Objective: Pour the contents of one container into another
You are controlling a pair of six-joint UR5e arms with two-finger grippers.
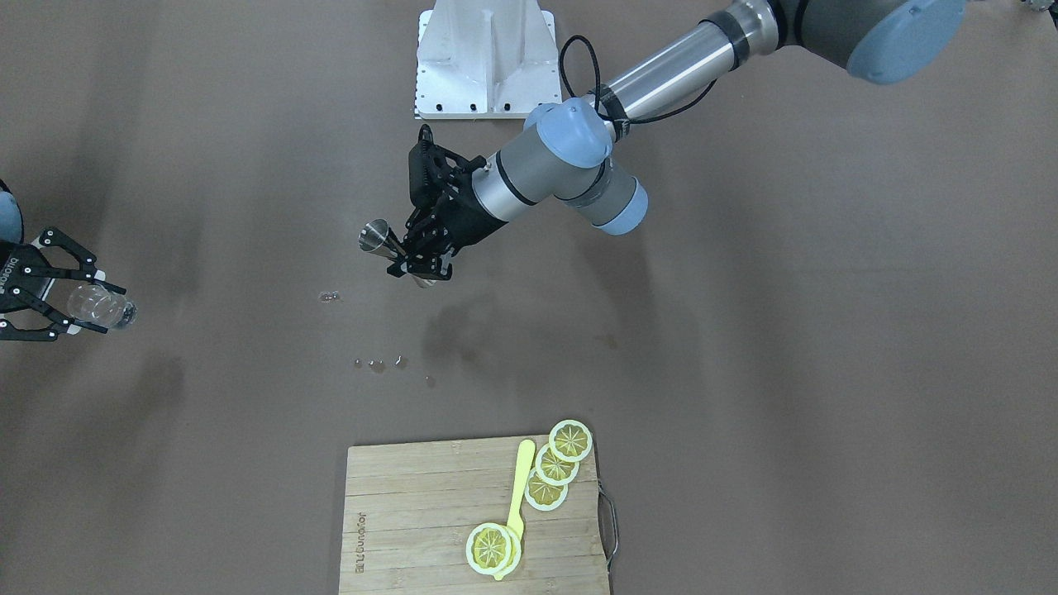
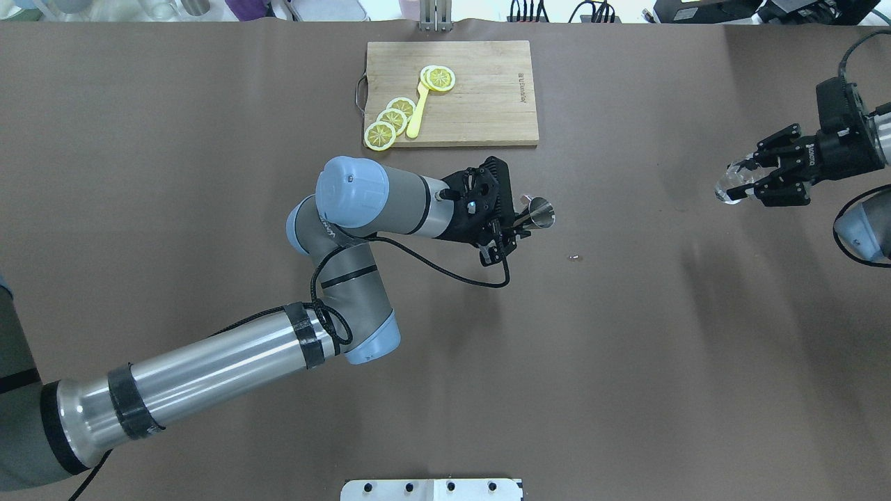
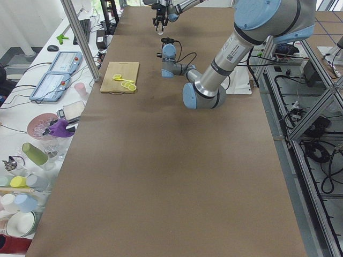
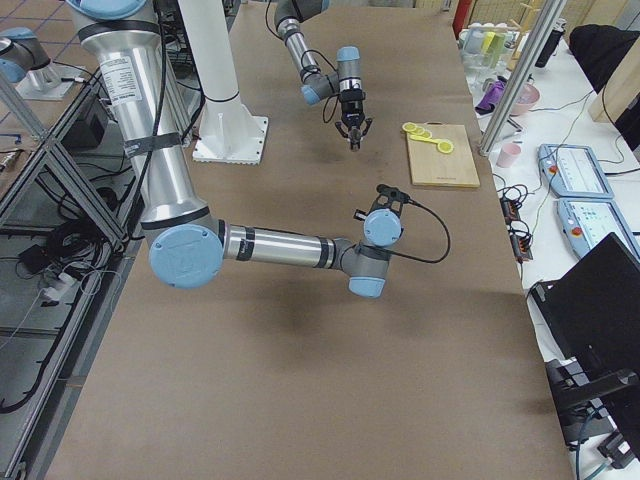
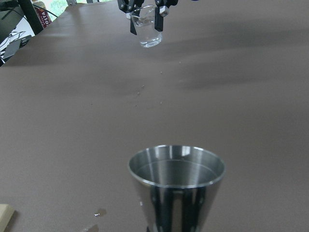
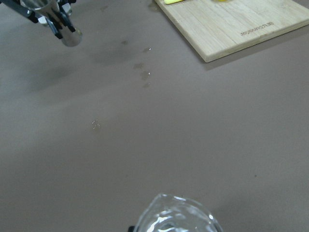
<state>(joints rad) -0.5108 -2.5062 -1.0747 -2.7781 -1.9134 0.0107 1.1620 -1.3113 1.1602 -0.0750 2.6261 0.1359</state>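
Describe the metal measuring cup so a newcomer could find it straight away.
Start at the wooden cutting board at the table's far edge from the robot. Just in front of it, the left hand holds the metal measuring cup above the table. It is the only steel, hourglass-shaped piece, unlike the clear glass in the right hand far off to the side.

Aloft, well apart: steel jigger (image 2: 539, 212), clear glass (image 2: 731, 188)

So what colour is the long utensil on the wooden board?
The utensil is pale yellow-green, seen best in the exterior front-facing view.
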